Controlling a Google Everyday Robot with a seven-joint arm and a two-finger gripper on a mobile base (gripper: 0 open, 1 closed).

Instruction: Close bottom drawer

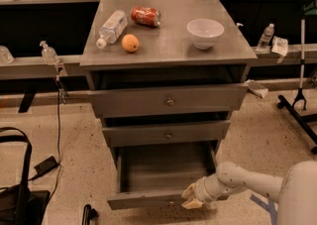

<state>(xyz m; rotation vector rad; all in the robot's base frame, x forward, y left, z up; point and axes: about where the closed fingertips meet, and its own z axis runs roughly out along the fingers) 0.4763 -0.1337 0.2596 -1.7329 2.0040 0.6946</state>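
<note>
The bottom drawer of the grey metal cabinet stands pulled far out, its deep grey tray open to view and its slim front low near the floor. My gripper sits at the right end of that drawer front, touching or nearly touching it, with my white arm reaching in from the lower right. The drawer's centre knob is just left of the gripper, partly hidden.
The middle drawer and top drawer stand slightly out. On the cabinet top are a water bottle, an orange, a red can and a white bowl. A black bag lies on the floor left; a stand base right.
</note>
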